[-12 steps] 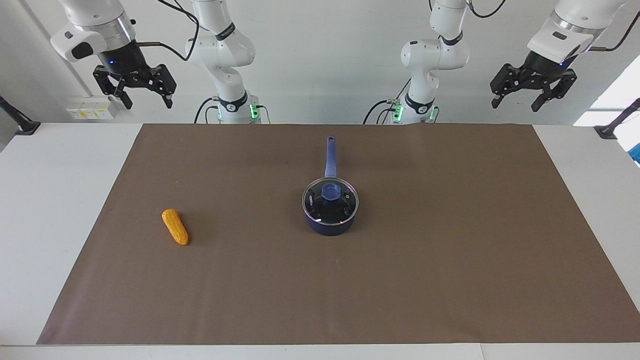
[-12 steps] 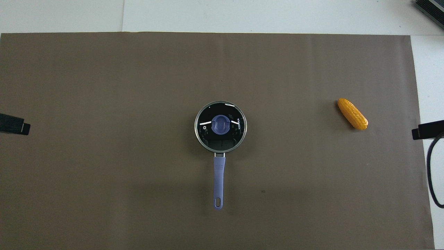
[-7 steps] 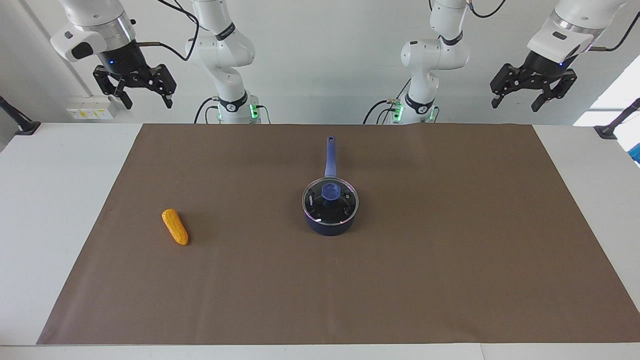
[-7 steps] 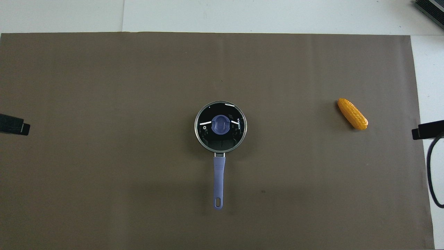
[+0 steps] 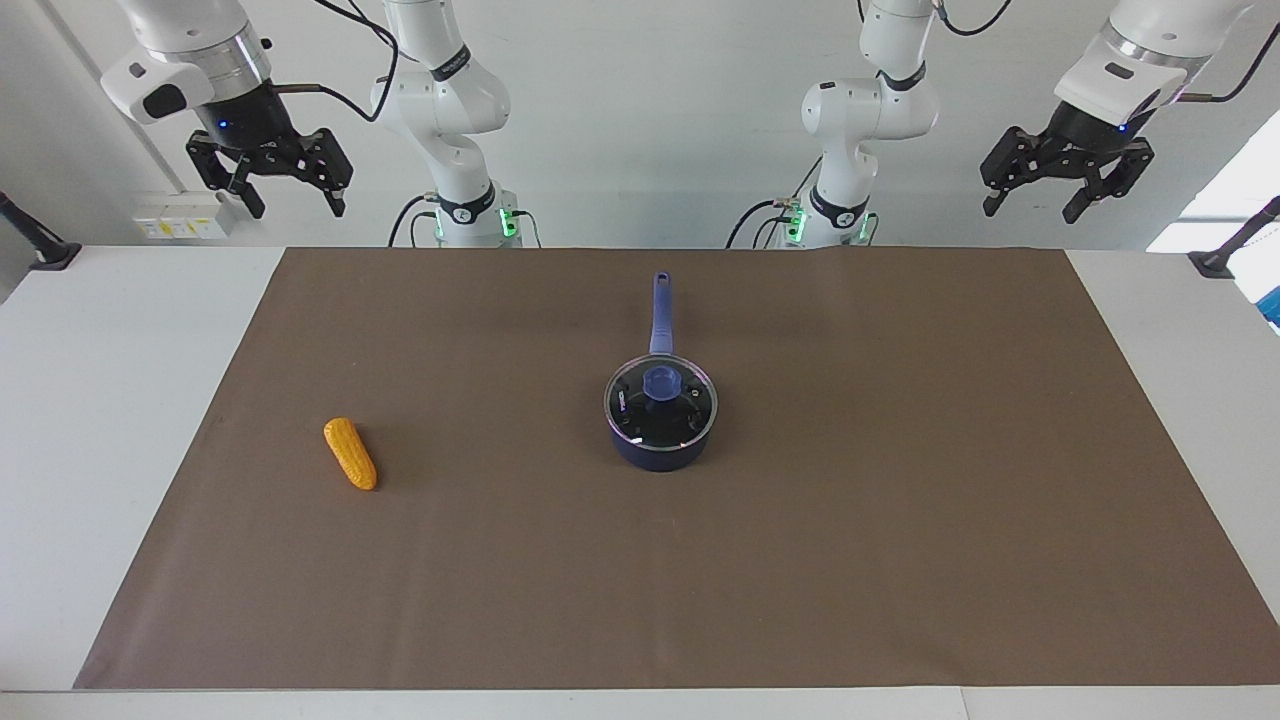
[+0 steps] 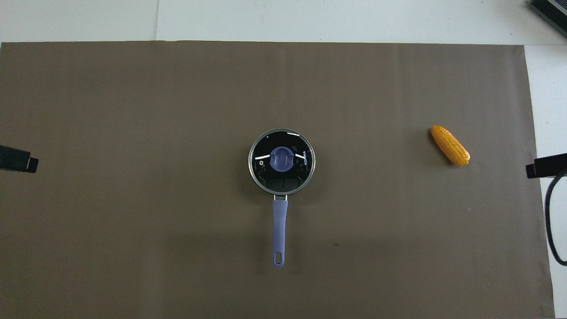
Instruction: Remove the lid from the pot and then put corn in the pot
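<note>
The pot [image 5: 660, 440] stood upright near the middle of the brown mat [image 5: 900, 520], and everything else is placed from it. The lid [image 5: 660, 403] sat flat and closed on the pot's mouth, its blue knob [image 6: 281, 159] at the centre of the glass. The pot's long handle [image 6: 279, 232] ran straight out from its wall toward the robots, lying level above the mat.

The corn [image 5: 350, 453] lay on its side on the mat, well apart from the pot, toward the right arm's end of the table and slightly farther from the robots than the pot's centre. Nothing touched it.

The right gripper [image 5: 290, 203] hung high in the air, well away from the pot at the right arm's end of the table, its fingers spread wide and holding nothing. The left gripper [image 5: 1035, 205] hung likewise high at the left arm's end, also far from the pot, its fingers parted wide and empty. Both arms waited. In the overhead view only dark tips showed at the two side edges.
</note>
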